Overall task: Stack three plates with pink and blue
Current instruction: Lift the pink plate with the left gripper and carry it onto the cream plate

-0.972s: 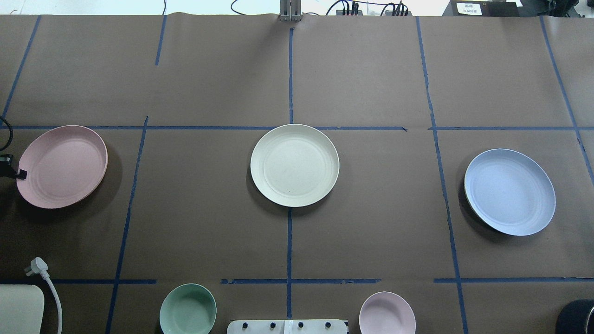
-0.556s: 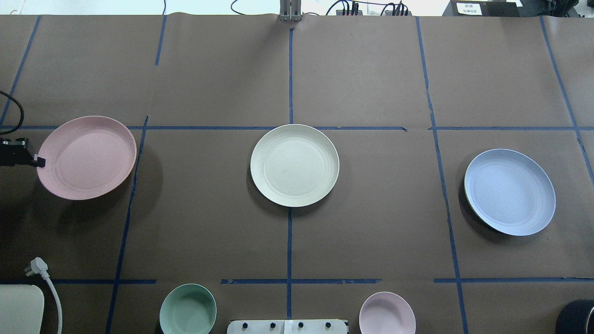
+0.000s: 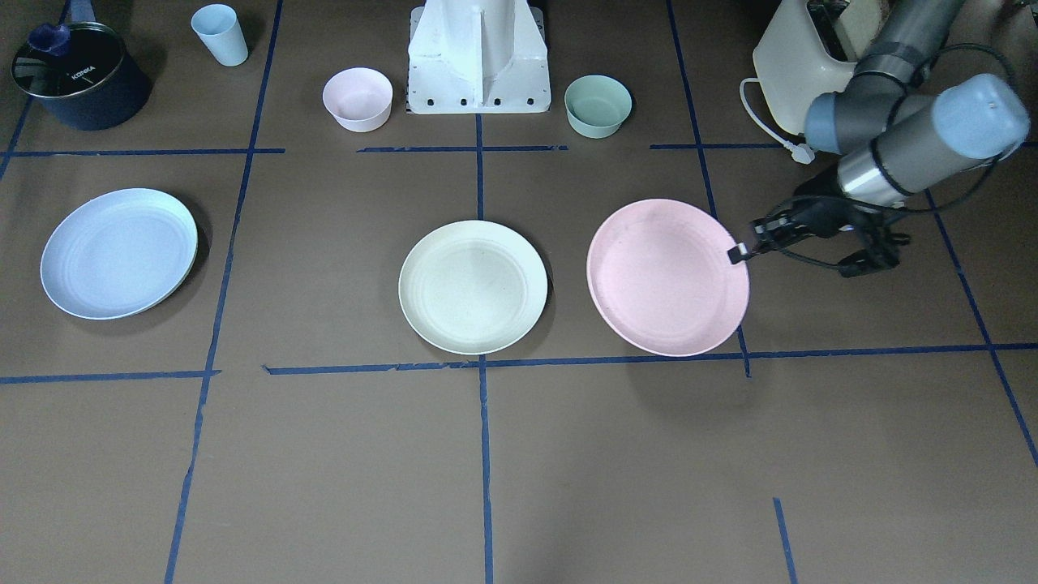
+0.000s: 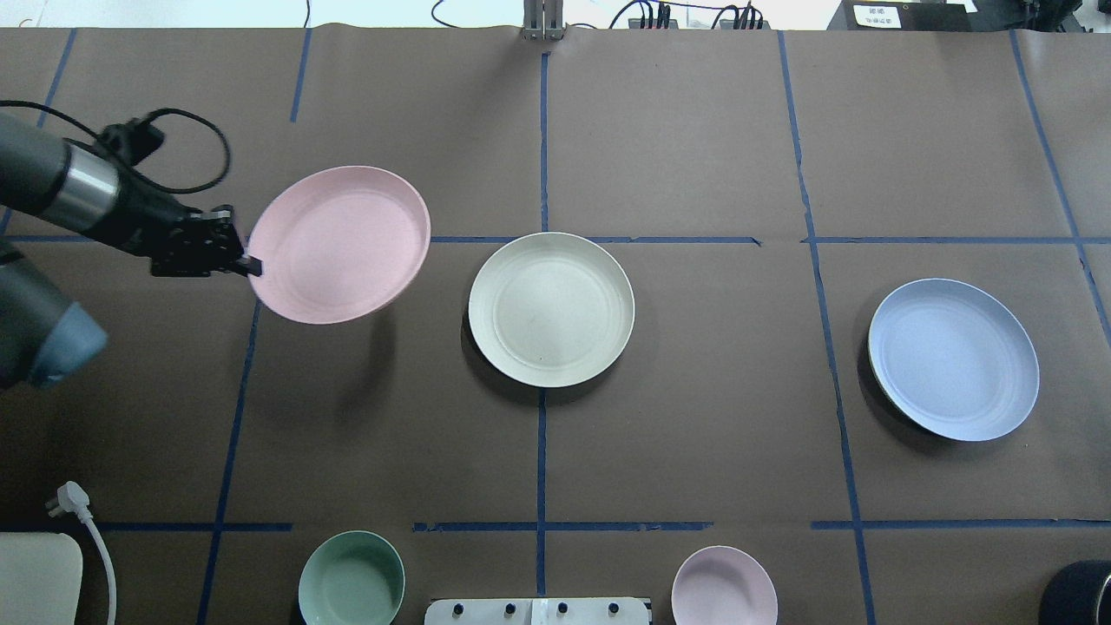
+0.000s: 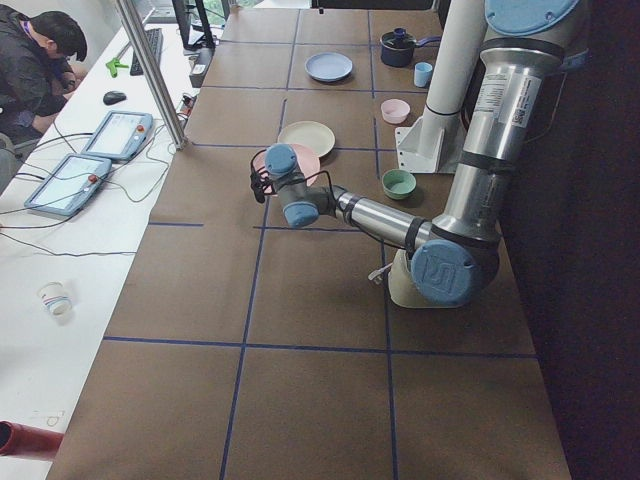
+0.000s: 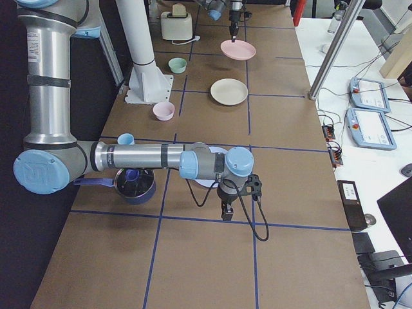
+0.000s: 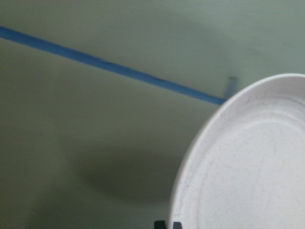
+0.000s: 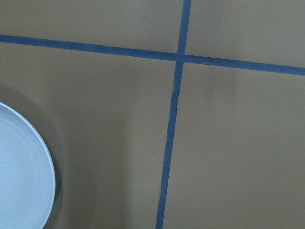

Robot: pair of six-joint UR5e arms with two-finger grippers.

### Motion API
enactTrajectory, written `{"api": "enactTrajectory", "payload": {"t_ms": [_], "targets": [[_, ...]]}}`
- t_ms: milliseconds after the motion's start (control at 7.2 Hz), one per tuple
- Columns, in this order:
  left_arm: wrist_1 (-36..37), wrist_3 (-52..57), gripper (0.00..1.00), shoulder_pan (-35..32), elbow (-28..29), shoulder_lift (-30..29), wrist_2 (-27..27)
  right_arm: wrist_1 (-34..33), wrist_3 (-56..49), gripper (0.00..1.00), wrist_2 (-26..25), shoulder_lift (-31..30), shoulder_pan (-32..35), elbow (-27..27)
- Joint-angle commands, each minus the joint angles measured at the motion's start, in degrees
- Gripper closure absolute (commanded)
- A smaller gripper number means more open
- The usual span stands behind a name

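My left gripper point(image 4: 247, 260) is shut on the left rim of the pale pink plate point(image 4: 340, 245) and holds it tilted above the table, just left of the cream-white plate point(image 4: 551, 309). The front-facing view shows the pink plate point(image 3: 666, 277) close beside the cream plate point(image 3: 473, 286), with the gripper point(image 3: 736, 253) on its rim. The left wrist view shows the pink plate point(image 7: 248, 162) filling the lower right. The light blue plate point(image 4: 953, 358) lies at the right. My right gripper point(image 6: 226, 209) hangs near the blue plate, seen only in the right side view; I cannot tell whether it is open or shut.
A mint-green bowl point(image 4: 351, 577) and a small pink bowl point(image 4: 724, 586) stand beside the robot base point(image 3: 478, 57). A light blue cup point(image 3: 220, 34) and a dark pot point(image 3: 77, 75) stand near the right arm's side. A white appliance point(image 3: 803, 57) with a plug point(image 4: 74, 499) stands behind the left arm.
My left gripper has carried the pink plate to the right and farther from the robot, toward the cream plate. The cream and blue plates have not moved.
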Motion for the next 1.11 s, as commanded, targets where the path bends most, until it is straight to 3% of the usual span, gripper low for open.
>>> {"api": "enactTrajectory", "payload": {"t_ms": [0,139,417,556,694,833,972], "targets": [[14.9,-3.0,1.0,10.8,0.0,-12.3,12.9,0.0,0.0,0.0,0.0,0.0,0.0,0.0],[19.1,-3.0,1.0,14.0,0.3,-15.2,16.3,0.0,0.0,0.0,0.0,0.0,0.0,0.0],[19.5,-3.2,1.0,16.4,1.1,-17.2,17.5,0.0,0.0,0.0,0.0,0.0,0.0,0.0],[19.5,-3.2,0.92,17.1,1.2,-17.2,17.5,-0.1,0.0,0.0,0.0,0.0,0.0,0.0],[19.2,-2.3,0.22,17.5,1.5,-17.3,17.5,-0.1,0.0,0.0,0.0,0.0,0.0,0.0],[19.4,0.0,0.0,17.5,1.7,-17.7,17.5,0.0,0.0,0.0,0.0,0.3,0.0,-0.1],[19.5,1.7,0.0,17.0,1.3,-17.1,17.0,0.0,-0.1,0.0,0.0,0.6,0.0,-0.1]]}}
